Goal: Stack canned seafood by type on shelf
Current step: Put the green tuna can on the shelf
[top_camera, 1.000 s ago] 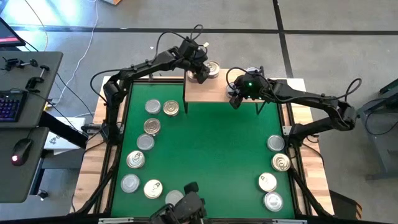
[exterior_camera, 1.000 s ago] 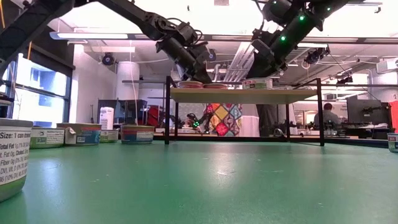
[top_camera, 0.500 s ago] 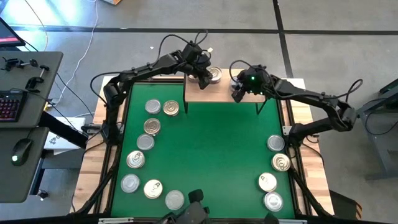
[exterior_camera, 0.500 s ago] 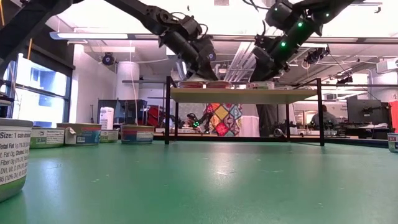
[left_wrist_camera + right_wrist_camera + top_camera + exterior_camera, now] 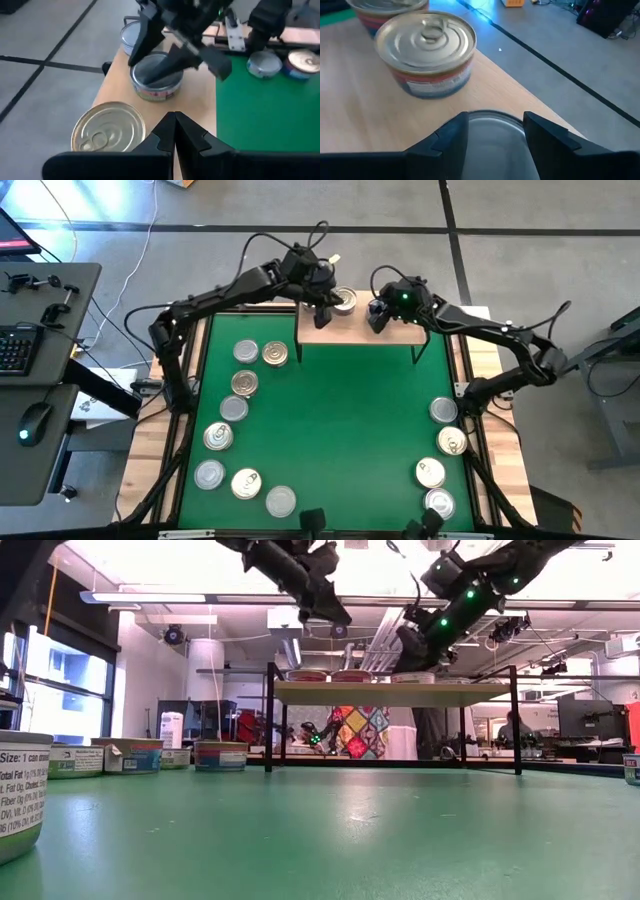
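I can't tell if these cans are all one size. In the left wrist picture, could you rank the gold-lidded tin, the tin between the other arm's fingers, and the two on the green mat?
1. Gold-lidded tin, nearest the camera.
2. Gripped tin, farther off.
3. Mat tins, alike, farthest.
Distance may explain it all.

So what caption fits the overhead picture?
Two grippers, left and right, over the shelf; tins wait on the mat.

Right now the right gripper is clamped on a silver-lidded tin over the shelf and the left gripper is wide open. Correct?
Not quite. The left gripper is shut and empty, as the left wrist view shows. The right gripper does hold a silver-lidded tin over the shelf.
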